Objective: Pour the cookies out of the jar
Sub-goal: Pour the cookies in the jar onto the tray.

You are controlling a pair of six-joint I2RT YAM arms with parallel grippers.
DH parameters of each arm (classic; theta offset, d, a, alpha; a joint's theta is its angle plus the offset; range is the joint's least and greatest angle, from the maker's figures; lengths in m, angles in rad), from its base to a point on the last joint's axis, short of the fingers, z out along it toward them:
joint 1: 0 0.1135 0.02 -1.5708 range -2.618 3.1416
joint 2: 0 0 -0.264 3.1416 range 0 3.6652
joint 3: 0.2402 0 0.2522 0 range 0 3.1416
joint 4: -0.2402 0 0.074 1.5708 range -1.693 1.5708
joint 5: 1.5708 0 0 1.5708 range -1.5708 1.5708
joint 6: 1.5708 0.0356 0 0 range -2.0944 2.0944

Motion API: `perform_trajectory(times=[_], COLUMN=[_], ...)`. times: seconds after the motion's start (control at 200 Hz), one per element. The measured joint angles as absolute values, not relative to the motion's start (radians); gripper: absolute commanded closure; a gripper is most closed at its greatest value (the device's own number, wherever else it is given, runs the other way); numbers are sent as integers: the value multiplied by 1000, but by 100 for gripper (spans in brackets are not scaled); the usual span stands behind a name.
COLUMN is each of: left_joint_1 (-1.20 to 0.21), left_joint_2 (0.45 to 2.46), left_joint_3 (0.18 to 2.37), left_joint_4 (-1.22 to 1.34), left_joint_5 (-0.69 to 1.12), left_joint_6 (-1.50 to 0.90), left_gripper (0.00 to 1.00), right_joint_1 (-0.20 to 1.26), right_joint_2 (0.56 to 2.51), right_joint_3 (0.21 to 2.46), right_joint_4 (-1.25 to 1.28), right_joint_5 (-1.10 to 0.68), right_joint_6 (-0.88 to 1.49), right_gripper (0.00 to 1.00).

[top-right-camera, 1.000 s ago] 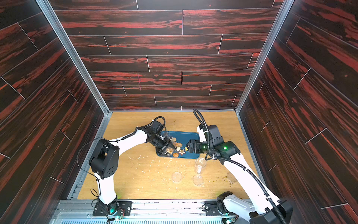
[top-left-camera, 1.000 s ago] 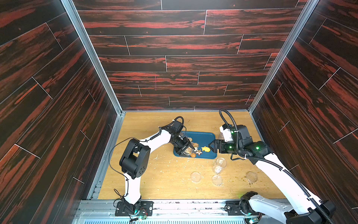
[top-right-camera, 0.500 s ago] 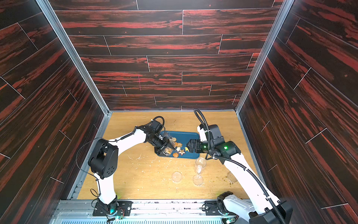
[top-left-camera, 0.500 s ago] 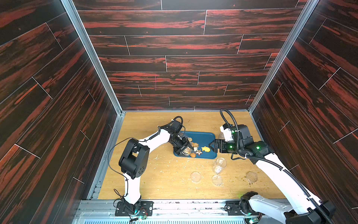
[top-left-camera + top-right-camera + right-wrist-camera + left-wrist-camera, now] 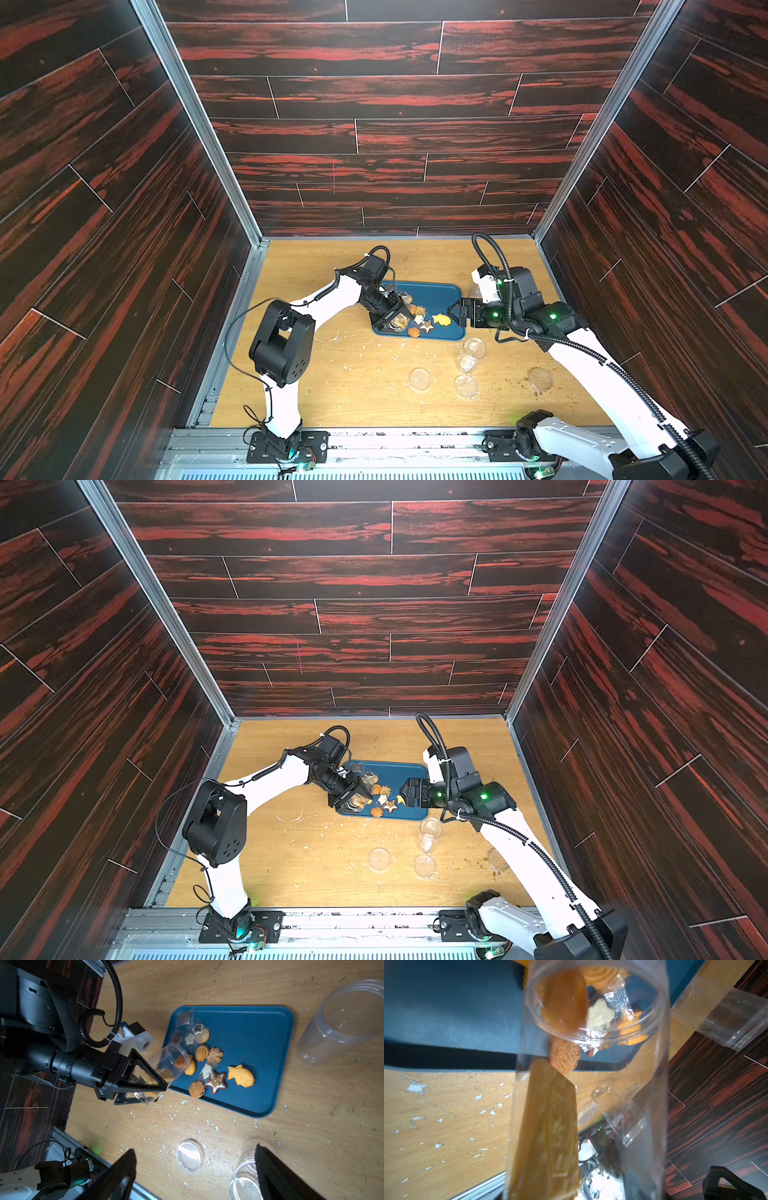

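My left gripper (image 5: 161, 1093) is shut on a clear plastic jar (image 5: 166, 1064), held tilted with its mouth over the near left part of the blue tray (image 5: 259, 1043). Several cookies (image 5: 241, 1075) lie on the tray: a yellow fish, a star, swirls and a round brown one, some in clear wrappers. A rectangular biscuit (image 5: 548, 1136) is still inside the jar, and an orange one (image 5: 564, 999) sits at its mouth. In both top views the jar (image 5: 398, 321) (image 5: 357, 800) is at the tray's left edge. My right gripper (image 5: 457, 312) stands open at the tray's right edge, holding nothing.
A larger empty clear jar (image 5: 340, 1022) stands beside the tray's far right side. Another clear jar (image 5: 469, 355) and three round clear lids (image 5: 419, 379) (image 5: 465, 385) (image 5: 539, 379) lie on the wooden table towards the front. Pale crumbs (image 5: 172, 1115) are scattered about.
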State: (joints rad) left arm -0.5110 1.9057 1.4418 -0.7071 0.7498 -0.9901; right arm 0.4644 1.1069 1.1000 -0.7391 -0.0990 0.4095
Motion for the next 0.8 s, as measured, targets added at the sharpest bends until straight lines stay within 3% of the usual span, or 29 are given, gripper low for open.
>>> perform_trajectory(times=[0.802], left_joint_1=[-510], left_joint_2=[1875], left_joint_3=[1423], left_joint_4=[-699], left_joint_5=[751], left_joint_6=[-955], left_gripper=[54], right_joint_1=[461], right_joint_2=[1103], right_joint_3=[1096], right_joint_4=[-751], right_joint_5=[-98], right_joint_6=[396], right_gripper=[7])
